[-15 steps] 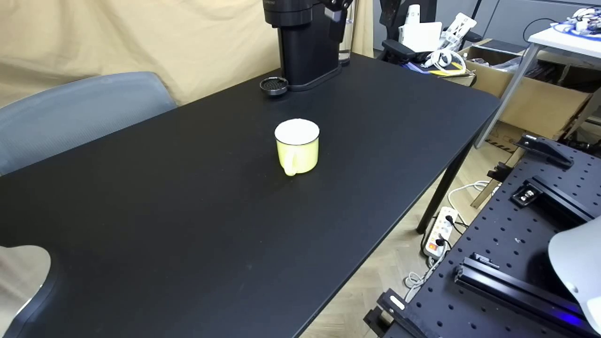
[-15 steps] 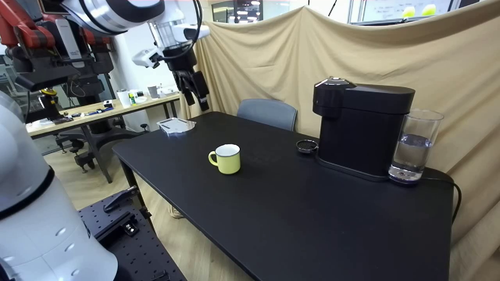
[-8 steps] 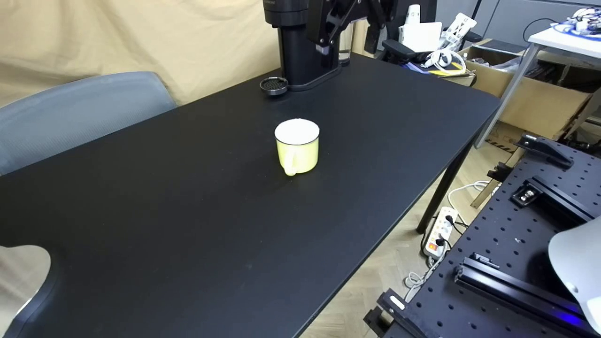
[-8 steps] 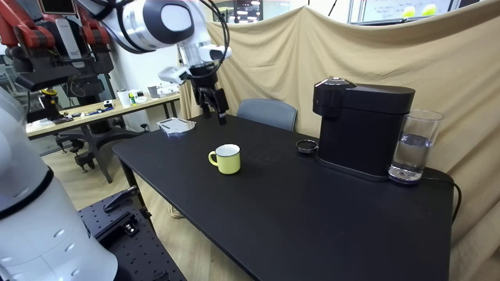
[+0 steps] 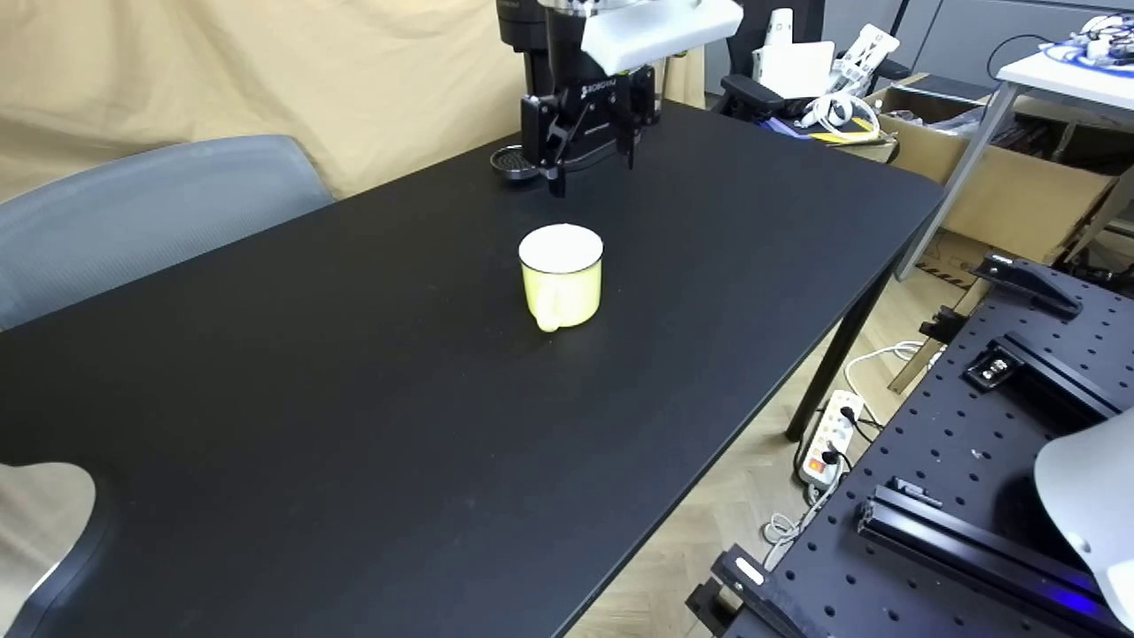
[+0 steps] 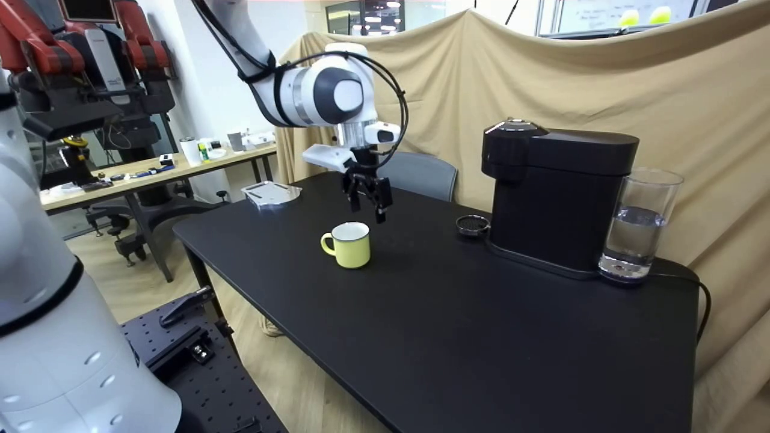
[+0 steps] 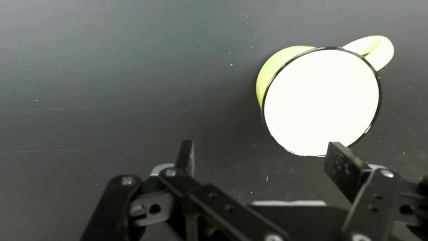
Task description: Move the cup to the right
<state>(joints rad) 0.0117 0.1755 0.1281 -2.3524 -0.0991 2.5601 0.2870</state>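
The pale yellow cup (image 5: 567,297) stands upright on the black table (image 5: 354,425), with its handle visible; it also shows in an exterior view (image 6: 352,249). In the wrist view the cup (image 7: 321,100) is at upper right, its white interior facing the camera and its handle pointing to the upper right. My gripper (image 6: 367,213) is open and empty, above the table and slightly higher than the cup's rim. In the wrist view the fingers (image 7: 260,144) are wide apart, and the right fingertip overlaps the near rim of the cup. Contact is not evident.
A black coffee machine (image 6: 556,204) stands at the table's back side, with a small round drip tray (image 6: 473,225) before it and a glass of water (image 6: 637,234) beside it. A clear plate (image 6: 272,193) lies at the table's far end. A grey chair (image 5: 168,213) is behind the table.
My gripper has come down and moved toward the cup, rightward in the exterior view that shows the arm. The cup has not moved, and the gripper stays open.
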